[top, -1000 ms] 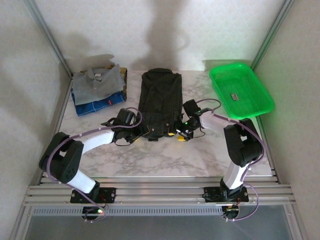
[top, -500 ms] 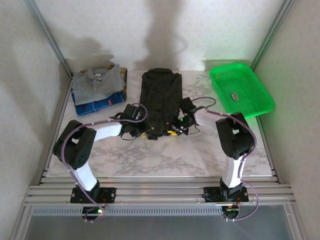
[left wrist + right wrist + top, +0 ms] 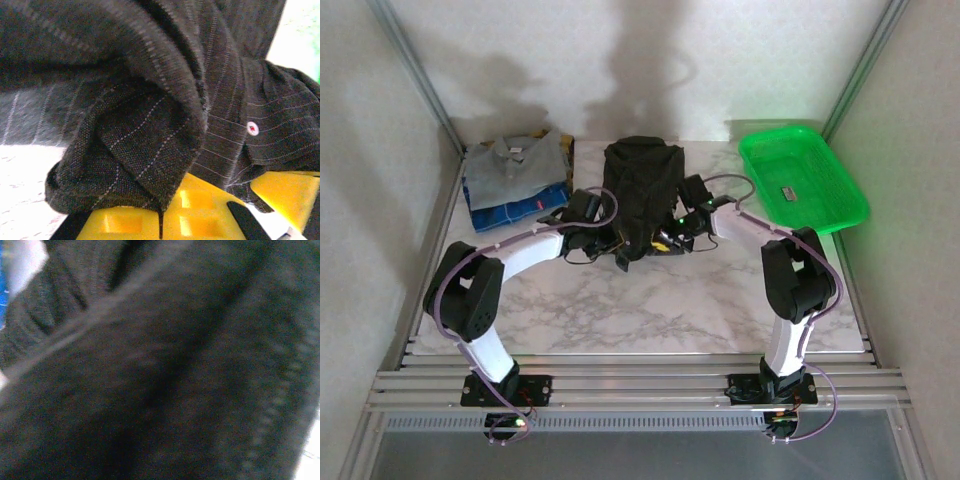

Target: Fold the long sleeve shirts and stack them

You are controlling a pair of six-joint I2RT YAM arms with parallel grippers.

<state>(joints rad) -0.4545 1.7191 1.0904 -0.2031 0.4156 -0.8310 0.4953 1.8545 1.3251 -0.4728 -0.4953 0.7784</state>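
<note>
The dark charcoal striped shirt (image 3: 640, 180) lies lengthwise at mid-table, its near hem raised and curled back over itself. My left gripper (image 3: 618, 246) is shut on the hem's left part; in the left wrist view its yellow fingers (image 3: 125, 222) are pressed together with a fold of the shirt (image 3: 150, 100) pinched between them. My right gripper (image 3: 667, 240) holds the hem's right part. Dark cloth (image 3: 165, 370) covers the right wrist view and hides that gripper's fingers. The grey-blue shirt (image 3: 515, 158) sits folded at the back left.
The grey-blue shirt rests on a blue garment (image 3: 525, 208). A bright green basket (image 3: 750, 165) with a small item (image 3: 787, 194) stands at the back right. Marble table (image 3: 640, 310) lies bare in front of the grippers. Grey walls close in the left and right sides.
Both grippers have moved away from the arm bases, carrying the dark shirt's near hem up and toward its collar end. The shirt now looks shorter on the table.
</note>
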